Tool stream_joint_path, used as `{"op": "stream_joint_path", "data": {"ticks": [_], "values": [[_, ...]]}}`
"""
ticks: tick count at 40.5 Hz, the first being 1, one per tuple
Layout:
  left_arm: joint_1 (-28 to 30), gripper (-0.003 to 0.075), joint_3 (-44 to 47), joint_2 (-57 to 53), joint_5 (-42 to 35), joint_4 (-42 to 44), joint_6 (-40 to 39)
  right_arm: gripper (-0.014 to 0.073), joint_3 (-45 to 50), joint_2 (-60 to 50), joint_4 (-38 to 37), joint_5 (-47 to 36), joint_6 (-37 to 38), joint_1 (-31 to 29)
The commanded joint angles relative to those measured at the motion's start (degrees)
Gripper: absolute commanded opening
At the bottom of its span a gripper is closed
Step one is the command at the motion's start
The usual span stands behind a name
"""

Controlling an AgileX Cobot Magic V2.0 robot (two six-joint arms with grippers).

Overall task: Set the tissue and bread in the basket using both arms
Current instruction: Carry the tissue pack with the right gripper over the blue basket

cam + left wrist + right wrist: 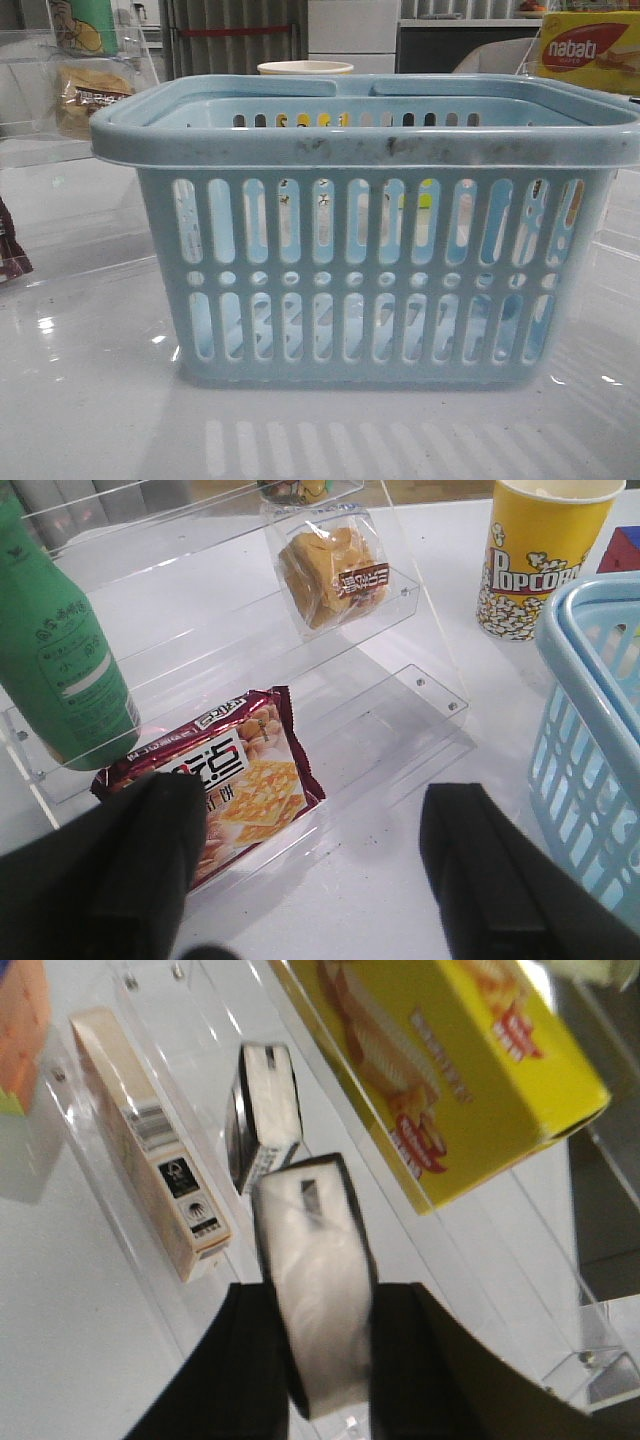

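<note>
The light-blue basket [365, 150] fills the middle of the front view, and its side shows in the left wrist view [590, 720]. The bread [330, 575], golden-brown in a clear wrapper, sits on the upper step of a clear acrylic shelf; it also shows in the front view [90, 98]. My left gripper [315, 810] is open and empty above the table, in front of the shelf's lower step. My right gripper [322, 1310] is shut on the tissue [312, 1260], a dark-edged packet with a pale face. Neither gripper shows in the front view.
A dark red cracker packet [220, 770] and a green bottle [60, 670] are on the left shelf. A popcorn cup [540, 560] stands behind the basket. A second small packet [265, 1110], a beige box [150, 1140] and the yellow nabati box [440, 1060] are on the right shelf.
</note>
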Motion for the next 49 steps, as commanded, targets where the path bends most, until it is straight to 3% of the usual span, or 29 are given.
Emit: {"op": "stream_joint_path", "data": {"ticks": [1, 9, 18, 30, 39, 43, 49], "values": [[-0.4, 0.0517, -1.6, 0.1, -5.0, -0.5, -0.5, 0.0196, -2.2, -7.6, 2.9, -1.4, -0.5, 1.4], [-0.4, 0.0517, -1.6, 0.1, -5.0, -0.5, -0.5, 0.0196, -2.1, -15.8, 16.6, 5.7, -0.6, 5.4], [-0.4, 0.0517, -1.6, 0.1, -5.0, -0.5, -0.5, 0.0196, -2.0, -19.3, 25.5, 11.3, -3.8, 12.8], [-0.4, 0.0517, -1.6, 0.1, -5.0, -0.5, -0.5, 0.0196, 6.9, -18.5, 26.7, 6.2, -4.9, 24.5], [-0.4, 0.0517, -1.6, 0.1, -5.0, -0.5, -0.5, 0.0203, 12.0, -13.8, 28.6, 3.0, -4.9, 26.1], [-0.4, 0.0517, -1.6, 0.1, -5.0, -0.5, -0.5, 0.0283, 12.1, -11.3, 28.9, 2.5, -4.9, 26.1], [-0.4, 0.0517, -1.6, 0.1, -5.0, -0.5, -0.5, 0.0507, 12.1, -9.3, 29.0, 0.7, -4.9, 26.1]]}}
